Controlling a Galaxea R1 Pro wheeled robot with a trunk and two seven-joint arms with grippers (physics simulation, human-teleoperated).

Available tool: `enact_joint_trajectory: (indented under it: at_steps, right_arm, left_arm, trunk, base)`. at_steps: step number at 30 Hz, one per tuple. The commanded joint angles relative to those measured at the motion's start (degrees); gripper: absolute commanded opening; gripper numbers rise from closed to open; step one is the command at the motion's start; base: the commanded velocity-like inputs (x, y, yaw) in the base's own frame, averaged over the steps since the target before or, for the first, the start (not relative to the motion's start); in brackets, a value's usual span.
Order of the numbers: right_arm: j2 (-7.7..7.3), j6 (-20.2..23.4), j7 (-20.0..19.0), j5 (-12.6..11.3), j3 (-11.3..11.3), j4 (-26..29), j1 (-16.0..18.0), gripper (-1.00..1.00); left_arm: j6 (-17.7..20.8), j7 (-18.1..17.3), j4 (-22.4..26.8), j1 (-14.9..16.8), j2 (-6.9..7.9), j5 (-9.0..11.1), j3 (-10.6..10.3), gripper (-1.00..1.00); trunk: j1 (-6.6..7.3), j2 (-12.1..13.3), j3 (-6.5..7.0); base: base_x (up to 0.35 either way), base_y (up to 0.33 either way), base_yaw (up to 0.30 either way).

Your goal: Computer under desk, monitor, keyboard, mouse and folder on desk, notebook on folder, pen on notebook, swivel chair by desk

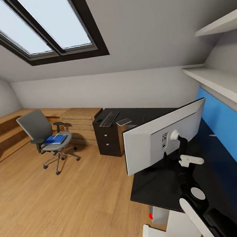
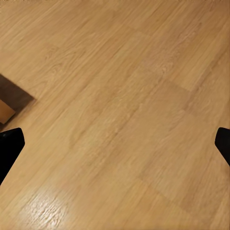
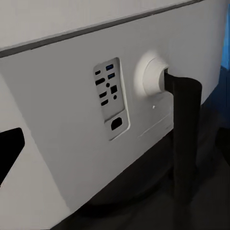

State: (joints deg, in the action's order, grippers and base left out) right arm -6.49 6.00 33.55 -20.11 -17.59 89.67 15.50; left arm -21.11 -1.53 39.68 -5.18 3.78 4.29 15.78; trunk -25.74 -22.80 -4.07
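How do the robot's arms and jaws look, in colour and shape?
In the head view the right arm is built of rounded white shells with black joints between them and a grey round cap on one joint. A white bracket sits near its wrist. In both wrist views the fingertips are plain black and pointed. No cables or markings can be seen.

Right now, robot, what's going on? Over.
Left end effector open over bare floor. Right end effector close behind monitor, grip unclear. Folder on swivel chair. Nothing in the way.
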Motion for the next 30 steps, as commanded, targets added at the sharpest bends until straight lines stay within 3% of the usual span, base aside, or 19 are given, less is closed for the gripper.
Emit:
enact_joint_trajectory:
  at_steps: [1,4,9,14,22,24,27,29,30]
  right_arm:
    - [-0.04,0.3,0.5,-0.1,0.4,0.1,0.8,1.00]
    - [0.02,0.3,0.4,-0.1,1.6,0.2,2.5,1.00]
    - [0.12,0.3,0.5,0.0,4.2,0.2,8.2,1.00]
    - [0.18,0.3,0.6,0.0,7.9,0.2,13.1,1.00]
    - [0.16,2.7,0.4,-0.2,9.2,-0.2,20.9,1.00]
    - [0.18,5.1,0.2,-0.3,9.3,-0.4,23.7,1.00]
    - [0.25,11.2,-1.0,-0.6,9.3,-2.5,31.2,1.00]
    - [0.33,17.6,-6.4,-2.4,9.0,-8.9,39.5,1.00]
    - [0.39,20.3,-9.4,-3.6,8.9,-11.5,41.7,1.00]
  left_arm:
    - [-0.1,-0.2,0.1,0.0,0.00,0.4,0.0,1.00]
    - [-0.2,-0.1,0.1,0.0,0.00,0.4,0.0,1.00]
    - [-0.2,-0.1,0.1,0.0,0.00,0.4,0.0,1.00]
    - [-0.2,-0.1,0.1,0.0,0.02,0.4,0.0,1.00]
    - [-0.1,-0.1,0.1,0.0,0.06,0.5,0.0,1.00]
    - [-0.1,-0.1,0.1,0.0,0.08,0.5,0.0,1.00]
    - [0.0,-0.1,0.1,0.0,0.15,0.5,0.0,1.00]
    - [0.0,-0.1,0.1,0.0,0.17,0.5,0.0,1.00]
    - [0.0,-0.1,0.1,0.0,0.17,0.5,0.0,1.00]
  trunk:
    - [-0.04,-0.1,-0.12]
    - [-0.04,-0.1,-0.12]
    - [-0.04,-0.1,-0.12]
    - [-0.04,-0.1,-0.12]
    - [-0.04,-0.1,-0.12]
    - [-0.04,-0.1,-0.12]
    - [-0.04,-0.1,-0.12]
    - [-0.04,-0.1,-0.12]
    - [-0.04,-0.1,-0.12]
  base:
    - [0.000,0.000,0.000]
    - [0.000,0.000,0.000]
    - [0.000,0.000,0.000]
    - [0.000,0.000,0.000]
    - [0.000,0.000,0.000]
    - [0.000,0.000,0.000]
    - [0.000,0.000,0.000]
    - [0.000,0.000,0.000]
    - [0.000,0.000,0.000]
